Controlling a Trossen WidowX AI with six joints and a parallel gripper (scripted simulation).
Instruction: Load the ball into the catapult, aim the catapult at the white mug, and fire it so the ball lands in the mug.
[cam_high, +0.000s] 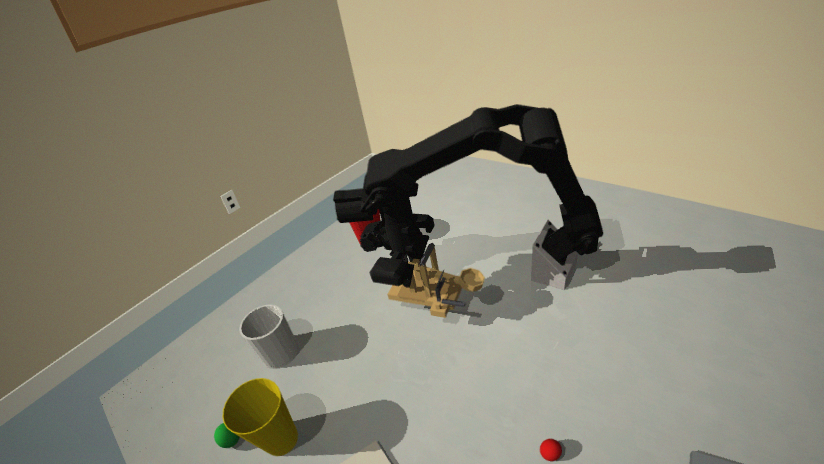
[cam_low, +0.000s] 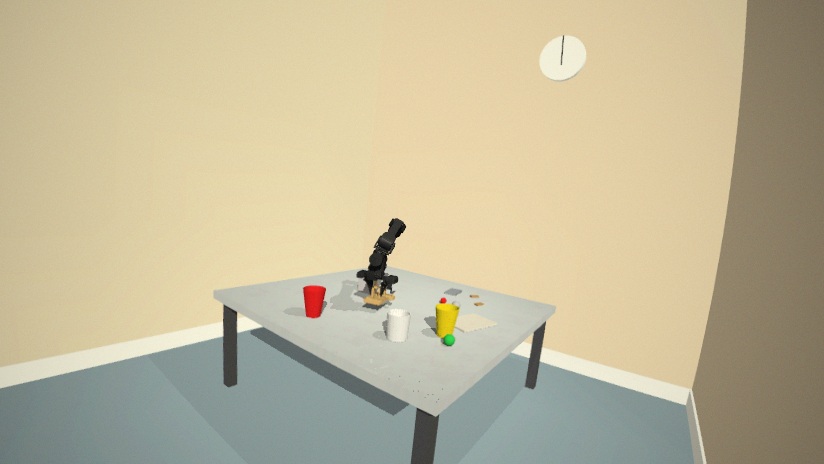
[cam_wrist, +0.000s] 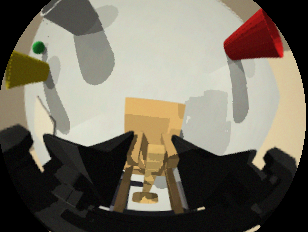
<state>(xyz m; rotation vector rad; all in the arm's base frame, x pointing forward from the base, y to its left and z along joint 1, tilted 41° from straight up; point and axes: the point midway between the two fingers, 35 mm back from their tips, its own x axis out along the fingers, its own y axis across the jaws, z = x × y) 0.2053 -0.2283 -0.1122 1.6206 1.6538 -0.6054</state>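
The tan catapult (cam_high: 403, 295) (cam_low: 377, 300) (cam_wrist: 155, 111) is under the arm. My gripper (cam_high: 416, 263) (cam_low: 377, 283) (cam_wrist: 152, 136) points down and is shut on its upright frame. I cannot tell whether its base touches the table. The catapult's cup (cam_high: 472, 279) (cam_wrist: 145, 198) is on the arm-base side, with no ball seen in it. The white mug (cam_high: 277, 344) (cam_low: 397, 327) (cam_wrist: 75, 15) stands upright beyond the catapult, looking grey in shade. A red ball (cam_high: 550, 449) (cam_low: 443, 300), a white ball (cam_low: 456, 303) and a green ball (cam_high: 224, 435) (cam_low: 449, 340) (cam_wrist: 38, 47) lie on the table.
A yellow cup (cam_high: 276, 423) (cam_low: 446, 322) (cam_wrist: 30, 70) stands beside the green ball. A red cup (cam_high: 358, 231) (cam_low: 313, 302) (cam_wrist: 255, 40) stands on the opposite side of the catapult. A pale board (cam_high: 369, 455) (cam_low: 475, 323) lies near the yellow cup. A grey plate (cam_low: 453, 291) lies farther back.
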